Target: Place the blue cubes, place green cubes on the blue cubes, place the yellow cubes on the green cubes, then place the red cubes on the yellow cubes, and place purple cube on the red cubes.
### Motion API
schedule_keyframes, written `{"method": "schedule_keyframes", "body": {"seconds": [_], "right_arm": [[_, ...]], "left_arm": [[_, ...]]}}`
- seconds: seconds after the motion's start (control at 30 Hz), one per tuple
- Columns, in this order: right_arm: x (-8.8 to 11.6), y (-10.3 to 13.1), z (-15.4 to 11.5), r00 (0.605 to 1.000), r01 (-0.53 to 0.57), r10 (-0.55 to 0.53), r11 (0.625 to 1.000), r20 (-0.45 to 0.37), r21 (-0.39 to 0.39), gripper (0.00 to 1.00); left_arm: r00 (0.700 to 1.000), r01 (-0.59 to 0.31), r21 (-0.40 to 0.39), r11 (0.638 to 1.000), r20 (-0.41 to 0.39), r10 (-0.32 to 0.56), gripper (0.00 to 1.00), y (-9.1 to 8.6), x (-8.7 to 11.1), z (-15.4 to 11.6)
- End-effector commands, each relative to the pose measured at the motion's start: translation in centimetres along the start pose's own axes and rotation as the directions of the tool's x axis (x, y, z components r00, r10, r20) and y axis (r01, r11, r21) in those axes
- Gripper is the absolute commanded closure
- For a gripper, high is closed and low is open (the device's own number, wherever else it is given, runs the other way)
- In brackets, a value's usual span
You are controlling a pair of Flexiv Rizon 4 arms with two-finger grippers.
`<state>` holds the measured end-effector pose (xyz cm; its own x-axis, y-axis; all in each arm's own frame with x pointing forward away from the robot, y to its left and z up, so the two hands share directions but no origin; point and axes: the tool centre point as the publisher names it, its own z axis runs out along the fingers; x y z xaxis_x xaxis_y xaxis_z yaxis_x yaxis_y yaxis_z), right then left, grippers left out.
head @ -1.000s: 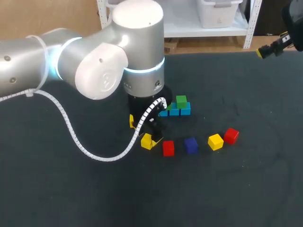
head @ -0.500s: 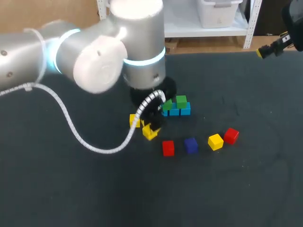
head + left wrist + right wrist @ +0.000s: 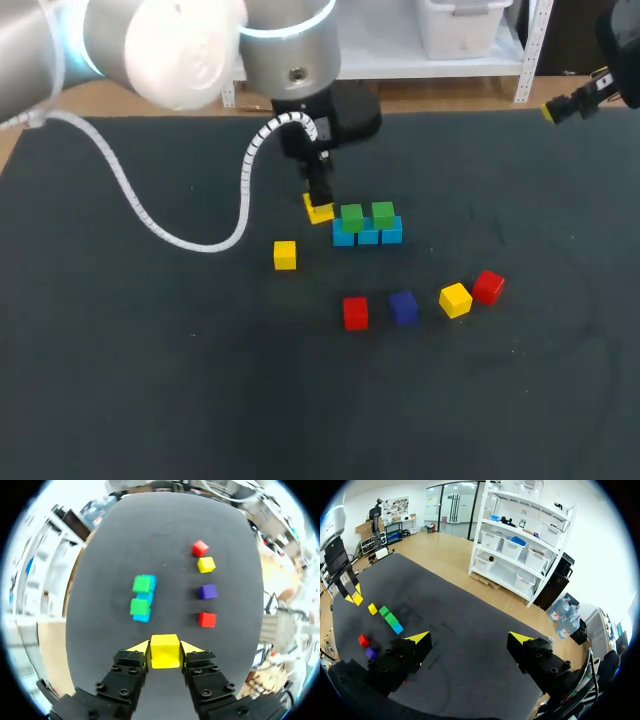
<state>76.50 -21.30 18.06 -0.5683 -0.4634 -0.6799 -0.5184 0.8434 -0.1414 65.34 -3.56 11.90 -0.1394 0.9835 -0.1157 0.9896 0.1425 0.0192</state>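
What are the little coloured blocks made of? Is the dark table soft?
The yellow cube in the left gripper has flat matte faces, crisp edges and even colour: probably painted wood or plastic, I cannot tell which. The table looks like dark matte cloth or felt, with no glare, so perhaps a bit soft.

Head cam: left arm (image 3: 150,40) & right arm (image 3: 605,85) cut off at edges. Blue cubes (image 3: 367,237) partly under green cubes (image 3: 352,216). Left gripper (image 3: 165,646) covers yellow cube (image 3: 165,654) sides.
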Motion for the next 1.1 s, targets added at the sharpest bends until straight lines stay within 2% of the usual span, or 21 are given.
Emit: {"method": "schedule_keyframes", "body": {"seconds": [0.03, 0.17, 0.43, 0.57, 0.87, 1.1], "right_arm": [[0.2, 0.3, 0.0, 1.000, -0.001, 0.001, 1.000, 0.006, 0.013, 0.00], [0.2, 0.3, 0.0, 1.000, -0.001, 0.001, 1.000, 0.006, 0.013, 0.00], [0.2, 0.3, 0.0, 1.000, -0.001, 0.001, 1.000, 0.006, 0.013, 0.00], [0.2, 0.3, 0.0, 1.000, -0.001, 0.001, 1.000, 0.006, 0.013, 0.00], [0.2, 0.3, 0.0, 1.000, -0.001, 0.001, 1.000, 0.006, 0.013, 0.00], [0.2, 0.3, 0.0, 1.000, -0.001, 0.001, 1.000, 0.006, 0.013, 0.00]], "left_arm": [[0.999, -0.048, 0.050, 0.998, -0.021, 0.049, 1.00, 0.8, -2.2, 1.2], [0.994, -0.101, 0.074, 0.992, -0.024, 0.103, 1.00, 0.7, -3.4, 2.3], [0.980, -0.184, 0.066, 0.981, -0.065, 0.188, 1.00, 1.6, -5.3, 3.6], [0.975, -0.202, 0.057, 0.978, -0.079, 0.206, 1.00, 2.6, -5.9, 3.9], [0.960, -0.248, 0.051, 0.967, -0.122, 0.253, 1.00, 3.6, -6.6, 5.0], [0.957, -0.256, 0.060, 0.965, -0.126, 0.262, 1.00, 4.7, -7.1, 5.3]]}}
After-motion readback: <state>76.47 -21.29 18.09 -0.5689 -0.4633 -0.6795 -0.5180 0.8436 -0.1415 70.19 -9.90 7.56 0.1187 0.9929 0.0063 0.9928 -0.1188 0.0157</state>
